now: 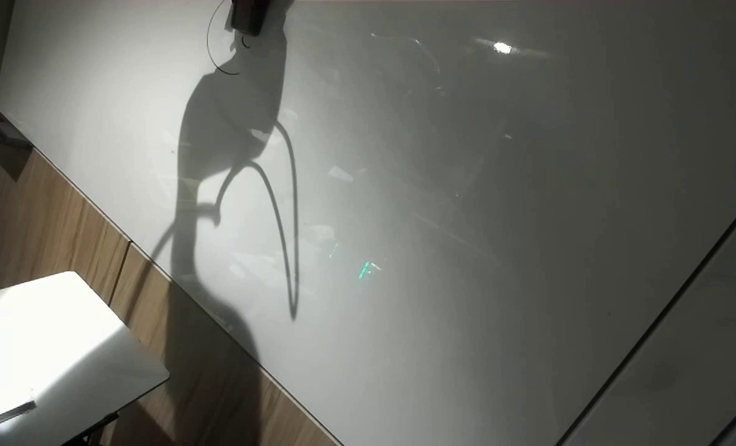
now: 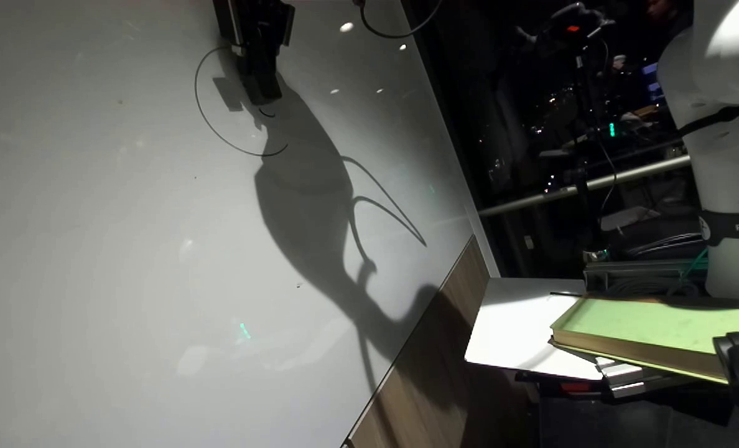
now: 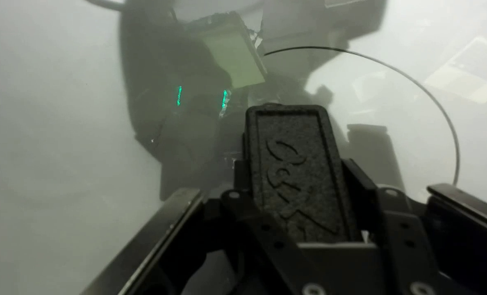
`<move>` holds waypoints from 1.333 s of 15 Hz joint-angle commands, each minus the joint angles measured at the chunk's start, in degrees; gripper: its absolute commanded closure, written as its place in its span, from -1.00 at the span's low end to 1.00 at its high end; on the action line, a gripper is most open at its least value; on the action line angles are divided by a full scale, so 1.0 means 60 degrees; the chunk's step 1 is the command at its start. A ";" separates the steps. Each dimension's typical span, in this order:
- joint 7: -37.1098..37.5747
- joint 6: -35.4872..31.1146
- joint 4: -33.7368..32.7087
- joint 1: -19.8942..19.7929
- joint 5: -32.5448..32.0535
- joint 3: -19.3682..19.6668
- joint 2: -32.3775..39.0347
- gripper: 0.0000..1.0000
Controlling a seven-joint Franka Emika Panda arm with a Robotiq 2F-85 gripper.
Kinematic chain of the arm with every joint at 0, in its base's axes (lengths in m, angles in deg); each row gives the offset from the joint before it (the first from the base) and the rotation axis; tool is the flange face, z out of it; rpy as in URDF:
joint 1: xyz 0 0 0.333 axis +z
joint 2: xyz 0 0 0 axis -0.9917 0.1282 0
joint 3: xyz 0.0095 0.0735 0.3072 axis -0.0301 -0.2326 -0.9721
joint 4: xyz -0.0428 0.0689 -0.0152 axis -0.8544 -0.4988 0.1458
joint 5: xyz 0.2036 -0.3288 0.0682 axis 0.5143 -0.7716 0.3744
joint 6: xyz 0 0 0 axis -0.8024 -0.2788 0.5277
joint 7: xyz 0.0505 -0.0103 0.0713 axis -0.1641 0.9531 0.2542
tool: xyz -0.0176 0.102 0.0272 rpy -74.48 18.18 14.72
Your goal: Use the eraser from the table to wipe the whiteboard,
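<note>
Charcoal-grey and speckled like dense foam, the eraser (image 3: 296, 164) sits in the wrist view inside the sweep of the drawn curve (image 3: 416, 82), before the glossy whiteboard (image 3: 46, 123). The pincer (image 3: 299, 178) pinches it by its two long sides, with the front end jutting free towards the curve. I expect it to be light, fairly stiff with a little give, hard to break and not slippery in the grip. Its long sides are the right hold, though hard pressure on the jutting end could make it pivot.

In an exterior view the eraser's dark end shows within the curve's bend. Below and left of the curve, the whiteboard ends along wood panelling (image 1: 64, 198), with the counter (image 1: 52, 334) farther down. To the curve's right runs a broad glossy stretch, good room for wiping, up to a thin dark strip (image 1: 661, 315) well apart from it.

In an exterior view a small hooked mark (image 2: 266, 115) lies inside the curve, just beside the eraser's end. The eraser's shadow (image 2: 227, 94), also inside the curve, falls just beside the eraser, so I judge there may be a gap; contact cannot be made out. Left of the curve looks roomiest; to its right, a pale end strip (image 2: 485, 249) closes the whiteboard off sooner.
</note>
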 commanded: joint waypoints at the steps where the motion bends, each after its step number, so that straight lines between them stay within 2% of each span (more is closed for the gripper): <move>1: -0.0034 -0.0202 -0.0278 0.0075 -0.0184 0.0068 0.0127 0.39; 15: -0.0209 -0.0252 -0.2217 -0.0229 -0.0899 0.0153 0.0680 0.39; 20: 0.0017 -0.0284 -0.1987 -0.0156 -0.1058 0.0046 0.0506 0.39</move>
